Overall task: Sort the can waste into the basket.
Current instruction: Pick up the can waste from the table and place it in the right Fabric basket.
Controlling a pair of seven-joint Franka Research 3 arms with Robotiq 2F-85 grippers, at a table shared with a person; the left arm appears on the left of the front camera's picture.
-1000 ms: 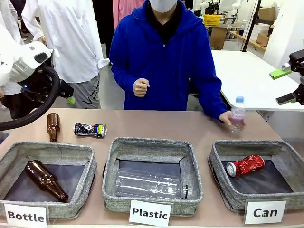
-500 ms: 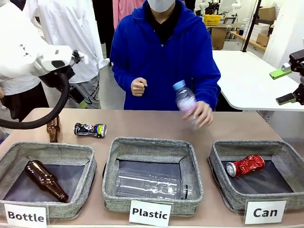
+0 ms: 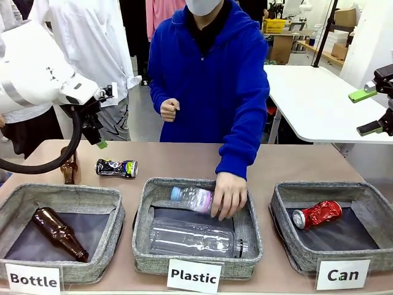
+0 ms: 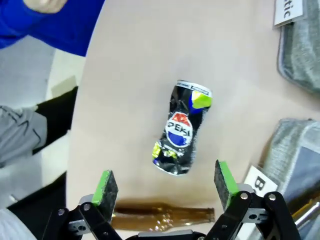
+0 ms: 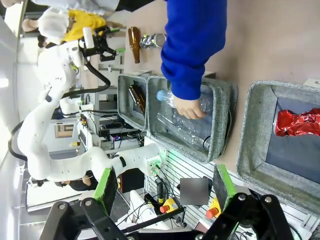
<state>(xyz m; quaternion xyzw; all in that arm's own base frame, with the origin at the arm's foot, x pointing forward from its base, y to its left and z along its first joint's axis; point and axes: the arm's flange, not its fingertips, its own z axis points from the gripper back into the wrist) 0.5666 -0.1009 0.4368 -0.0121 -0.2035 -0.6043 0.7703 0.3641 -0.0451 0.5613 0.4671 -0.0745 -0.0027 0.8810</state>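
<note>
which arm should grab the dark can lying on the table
Left. The left gripper is open and aimed at the dark can; the right gripper, also open, is off at the far right, away from it.

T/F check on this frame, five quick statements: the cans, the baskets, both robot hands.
1. The red can lies in the Can basket. True.
2. The robot's left hand grips the Pepsi can. False: it is open above the can, which lies on the table.
3. The person's hand holds a plastic bottle at the Plastic basket. True.
4. The Bottle basket holds two brown bottles. False: one brown glass bottle lies inside; a second brown bottle lies on the table behind it.
5. The robot's right hand is shut. False: it is open, holding nothing.
</note>
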